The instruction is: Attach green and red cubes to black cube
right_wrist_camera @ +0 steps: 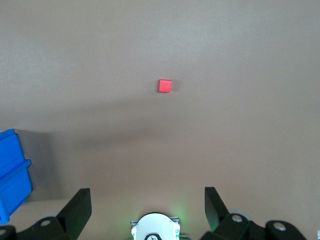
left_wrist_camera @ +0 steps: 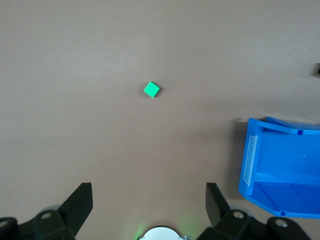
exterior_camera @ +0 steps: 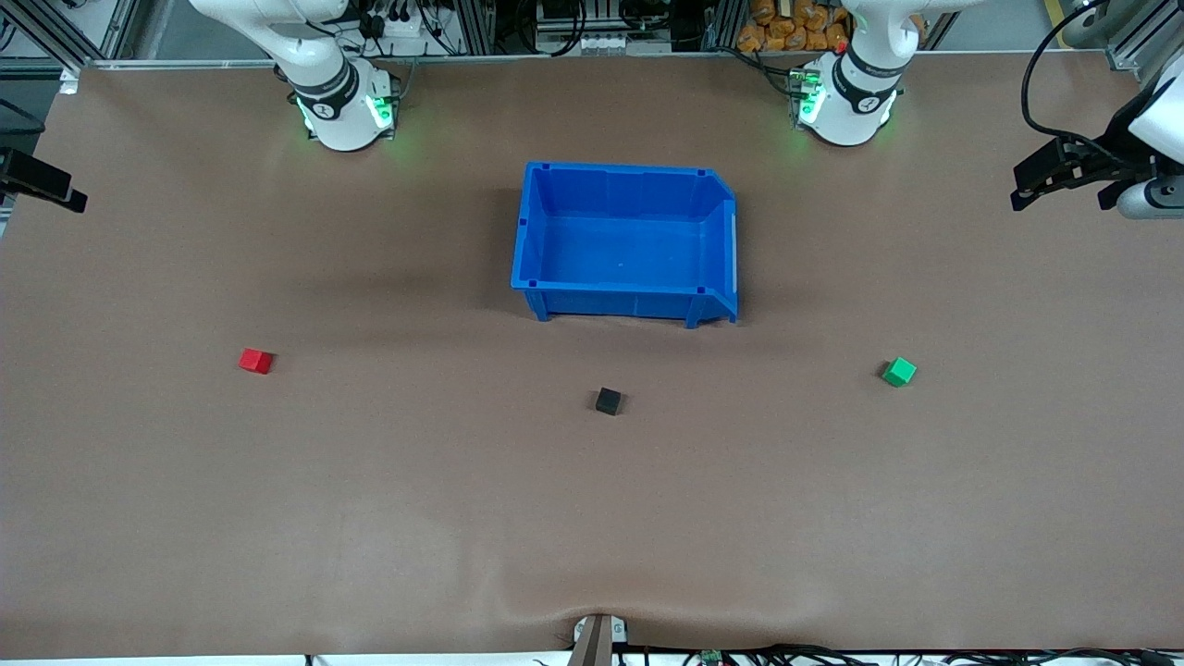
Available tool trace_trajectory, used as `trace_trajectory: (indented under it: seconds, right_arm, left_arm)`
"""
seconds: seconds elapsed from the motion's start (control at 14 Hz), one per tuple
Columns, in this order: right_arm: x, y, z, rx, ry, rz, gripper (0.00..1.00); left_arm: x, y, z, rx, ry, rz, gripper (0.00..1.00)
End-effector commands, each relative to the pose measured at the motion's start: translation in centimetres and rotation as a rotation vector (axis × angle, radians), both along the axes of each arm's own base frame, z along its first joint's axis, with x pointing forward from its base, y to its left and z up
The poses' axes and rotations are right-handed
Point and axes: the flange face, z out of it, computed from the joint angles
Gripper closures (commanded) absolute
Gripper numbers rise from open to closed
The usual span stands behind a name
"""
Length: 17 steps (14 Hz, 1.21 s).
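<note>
The small red cube (exterior_camera: 256,361) lies on the brown table toward the right arm's end and shows in the right wrist view (right_wrist_camera: 165,86). The green cube (exterior_camera: 899,372) lies toward the left arm's end and shows in the left wrist view (left_wrist_camera: 151,89). Between them, nearer the front camera than the bin, sits the black cube (exterior_camera: 608,400). My left gripper (exterior_camera: 1031,185) hangs high over its end of the table, open and empty (left_wrist_camera: 149,192). My right gripper (exterior_camera: 55,190) hangs over the other end, also open and empty (right_wrist_camera: 148,195).
An empty blue bin (exterior_camera: 615,303) stands mid-table between the two arm bases and the black cube; its wall shows in both wrist views (left_wrist_camera: 250,160) (right_wrist_camera: 12,170). A clamp (exterior_camera: 597,638) sits at the table's front edge.
</note>
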Motion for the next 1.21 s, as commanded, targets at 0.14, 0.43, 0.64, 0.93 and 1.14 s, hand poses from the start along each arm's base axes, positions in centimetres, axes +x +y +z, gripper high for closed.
trace_trajectory:
  seconds: [0.14, 0.43, 0.64, 0.93, 1.14]
  right_arm:
    - [-0.3, -0.7, 0.0, -0.008, 0.004, 0.003, 0.0]
    - [-0.2, -0.8, -0.1, -0.008, 0.005, 0.001, 0.0]
    - [0.0, -0.3, -0.2, -0.028, 0.01, 0.017, 0.0]
    - [0.1, -0.2, -0.4, -0.044, 0.017, 0.016, 0.0]
    - [0.1, -0.8, -0.6, -0.033, 0.02, 0.003, 0.0]
  left_arm:
    - [-0.3, 0.4, -0.6, -0.017, 0.026, 0.0, 0.0]
    - [-0.2, 0.8, -1.7, -0.016, 0.045, 0.013, 0.0]
    - [-0.4, 3.0, -3.3, -0.033, 0.07, 0.055, 0.0]
    - [-0.2, 3.6, -5.0, -0.068, 0.085, 0.073, 0.0]
    - [-0.2, 3.7, -7.9, -0.068, 0.125, 0.075, 0.0]
